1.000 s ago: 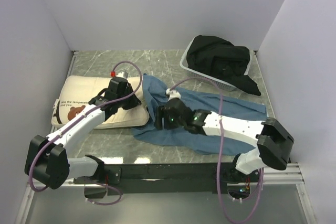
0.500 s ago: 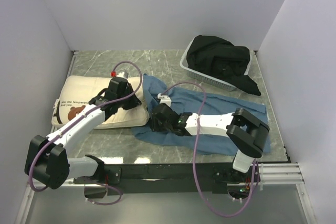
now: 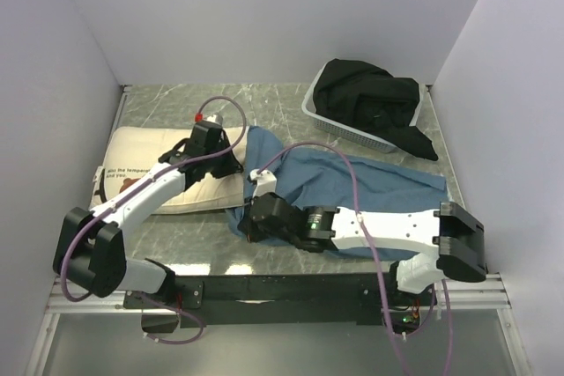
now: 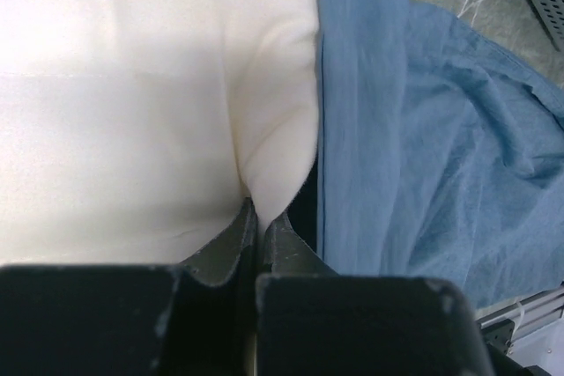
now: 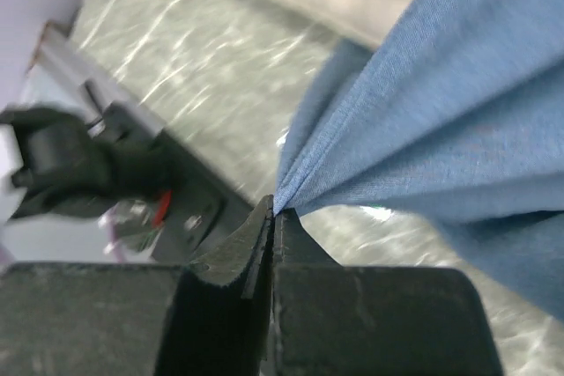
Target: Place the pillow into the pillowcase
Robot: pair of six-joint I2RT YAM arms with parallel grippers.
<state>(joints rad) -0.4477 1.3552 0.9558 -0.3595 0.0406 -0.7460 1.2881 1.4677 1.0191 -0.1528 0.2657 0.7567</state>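
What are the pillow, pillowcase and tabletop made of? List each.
Pillow: smooth matte cream cloth, probably stuffed; it puckers softly.
Pillowcase: thin woven blue fabric, likely cotton; fine weave, sharp folds.
Tabletop: glossy grey-green marble look; white veins, maybe only a print.

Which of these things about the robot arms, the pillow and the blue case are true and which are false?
1. The left gripper pinches the pillow. True.
2. The right gripper is open and holds nothing. False: it is shut on a fold of the pillowcase.
3. The pillow is all the way inside the pillowcase. False: nearly all of it shows, lying to the left of the case.
4. A basket at the far right holds dark cloth. True.
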